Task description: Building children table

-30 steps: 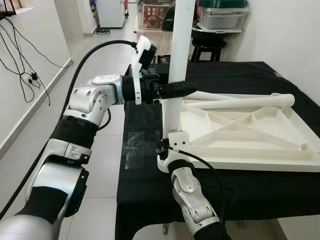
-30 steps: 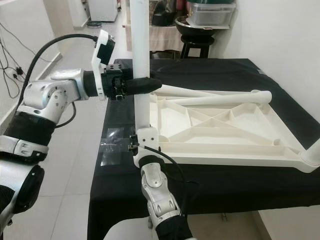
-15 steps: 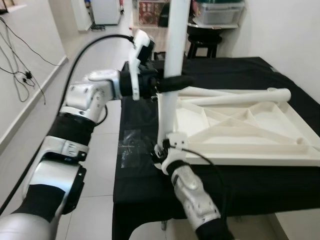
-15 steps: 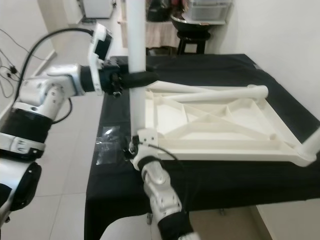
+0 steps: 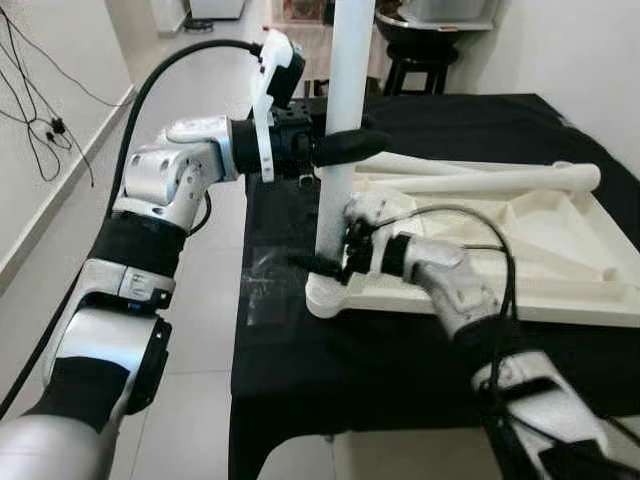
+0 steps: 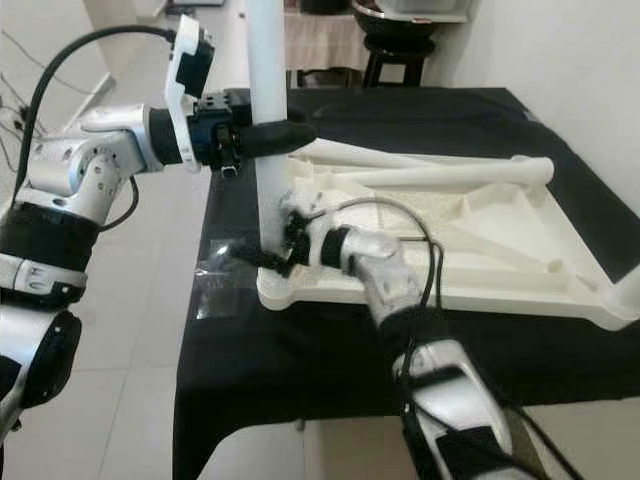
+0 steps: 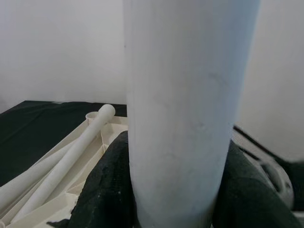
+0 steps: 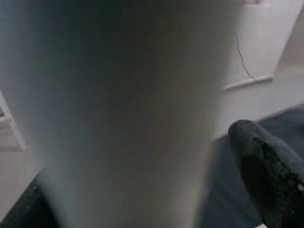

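Note:
A white table top (image 5: 560,300) lies upside down on a black-covered table (image 5: 400,370). One white leg (image 5: 345,80) stands upright in its near-left corner socket. My left gripper (image 5: 350,146) is shut on this leg at mid height; its black fingers (image 7: 102,190) press both sides of the leg (image 7: 185,118). My right gripper (image 5: 325,263) reaches in from the right at the leg's base, open, with a finger (image 8: 266,166) on either side of the leg (image 8: 128,109). Two more white legs (image 5: 480,182) lie across the top's far side.
A clear bag of small parts (image 5: 262,290) lies on the cloth left of the corner. A black stool (image 5: 415,65) stands behind the table. A white wall (image 5: 590,60) runs along the right, with tiled floor (image 5: 210,330) and wall cables on the left.
My right arm has swung up from below the near corner and brought its gripper around the leg's base. The left gripper keeps its hold. The camera has shifted.

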Controlling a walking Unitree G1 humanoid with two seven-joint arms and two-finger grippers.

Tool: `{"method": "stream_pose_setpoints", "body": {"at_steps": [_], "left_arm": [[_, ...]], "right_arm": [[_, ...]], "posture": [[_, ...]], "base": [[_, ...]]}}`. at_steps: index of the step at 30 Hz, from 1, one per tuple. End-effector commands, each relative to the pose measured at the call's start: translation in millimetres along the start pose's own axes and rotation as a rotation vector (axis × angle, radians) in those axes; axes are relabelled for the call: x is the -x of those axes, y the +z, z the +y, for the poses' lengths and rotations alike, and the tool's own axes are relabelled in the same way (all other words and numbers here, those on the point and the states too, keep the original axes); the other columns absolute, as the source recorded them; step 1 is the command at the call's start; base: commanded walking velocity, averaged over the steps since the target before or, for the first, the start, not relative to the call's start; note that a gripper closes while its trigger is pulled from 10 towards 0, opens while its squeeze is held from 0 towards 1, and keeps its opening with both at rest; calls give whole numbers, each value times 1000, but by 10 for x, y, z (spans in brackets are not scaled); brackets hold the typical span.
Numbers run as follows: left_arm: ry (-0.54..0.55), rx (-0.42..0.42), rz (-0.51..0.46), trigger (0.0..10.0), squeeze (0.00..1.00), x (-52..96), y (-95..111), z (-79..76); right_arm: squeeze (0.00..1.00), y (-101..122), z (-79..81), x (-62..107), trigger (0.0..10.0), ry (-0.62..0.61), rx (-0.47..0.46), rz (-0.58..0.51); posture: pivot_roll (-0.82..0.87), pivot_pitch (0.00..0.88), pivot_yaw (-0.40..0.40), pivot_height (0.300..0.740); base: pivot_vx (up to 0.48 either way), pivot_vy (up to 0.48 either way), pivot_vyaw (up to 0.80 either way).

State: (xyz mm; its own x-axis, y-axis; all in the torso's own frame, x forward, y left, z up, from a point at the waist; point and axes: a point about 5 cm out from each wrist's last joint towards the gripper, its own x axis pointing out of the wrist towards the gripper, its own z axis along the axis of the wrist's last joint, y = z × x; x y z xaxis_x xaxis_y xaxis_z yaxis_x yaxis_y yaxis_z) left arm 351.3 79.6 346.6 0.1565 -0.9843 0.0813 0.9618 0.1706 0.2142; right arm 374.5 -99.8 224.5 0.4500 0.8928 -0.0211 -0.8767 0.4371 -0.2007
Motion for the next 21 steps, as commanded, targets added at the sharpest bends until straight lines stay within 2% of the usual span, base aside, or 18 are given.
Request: {"method": "stream_pose_setpoints", "body": {"at_steps": [1, 3, 4, 5, 6, 12, 20, 21], "left_arm": [[-38, 34, 55, 0, 0, -67, -139, -54], [-41, 33, 57, 0, 0, -65, -139, -59], [-44, 29, 59, 0, 0, -64, -136, -62], [-47, 25, 60, 0, 0, -65, -131, -65], [-49, 22, 60, 0, 0, -66, -127, -66], [-54, 12, 61, 0, 0, -66, -124, -67], [-47, 7, 63, 0, 0, -49, -162, -68], [-34, 15, 50, 471, 1000, -37, -163, -62]], "right_arm": [[0, -62, 39, -32, 10000, 28, -28, 16], [0, -59, 32, -52, 10000, 49, -37, 27], [0, -73, 49, -75, 3412, 82, -55, 31], [0, -92, 68, -91, 471, 107, -73, 31], [0, -107, 84, -91, 0, 138, -86, 33], [0, -207, 121, -55, 0, 192, -95, 58], [0, -235, 85, -28, 0, 168, -113, 17], [0, -246, 73, -24, 0, 134, -106, 10]], "posture": [[-14, 64, -15, 740], [-11, 64, -16, 740], [-9, 61, -16, 740], [-6, 60, -17, 740], [-6, 60, -17, 740], [-6, 54, -17, 740], [-14, 44, -14, 740], [-20, 39, -16, 740]], "base": [[0, 0, 0], [0, 0, 0], [0, 0, 0], [0, 0, 0], [0, 0, 0], [0, 0, 0], [0, 0, 0], [0, 0, 0]]}}
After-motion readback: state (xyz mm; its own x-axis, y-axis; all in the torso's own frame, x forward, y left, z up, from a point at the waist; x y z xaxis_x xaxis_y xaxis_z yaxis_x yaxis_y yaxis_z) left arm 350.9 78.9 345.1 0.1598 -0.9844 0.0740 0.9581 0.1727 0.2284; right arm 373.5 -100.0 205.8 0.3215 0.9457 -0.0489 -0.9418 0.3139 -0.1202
